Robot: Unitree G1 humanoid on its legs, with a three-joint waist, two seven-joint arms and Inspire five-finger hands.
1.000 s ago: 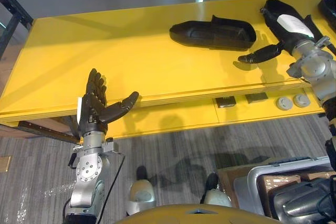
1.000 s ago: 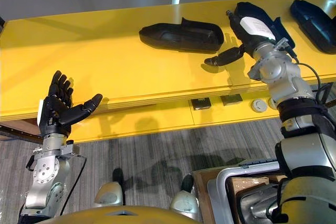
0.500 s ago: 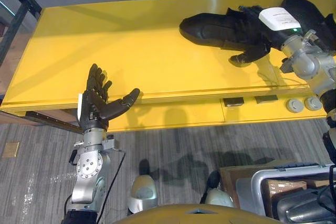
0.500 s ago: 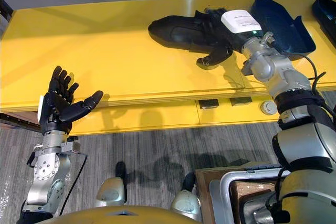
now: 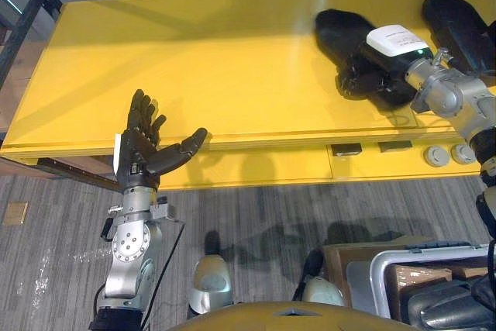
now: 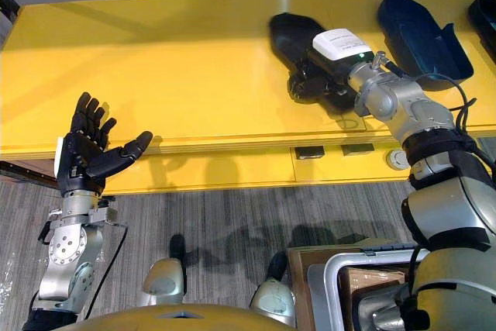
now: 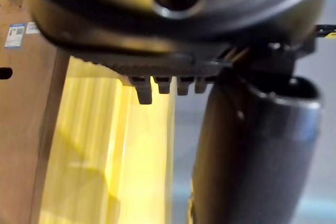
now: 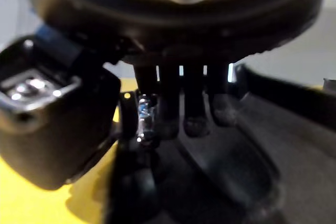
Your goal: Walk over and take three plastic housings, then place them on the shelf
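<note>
Our right hand (image 6: 314, 79) lies on a black housing (image 6: 288, 32) in the right half of the yellow surface (image 5: 194, 60), between its back and front edges. Its fingers are curled over the housing's rim and reach into the hollow. A second housing (image 6: 418, 29) lies just beside it toward the right edge, and a third housing (image 6: 484, 17) sits at that edge. Our left hand (image 5: 139, 156) hangs off the front edge near the left corner, fingers spread and holding nothing.
</note>
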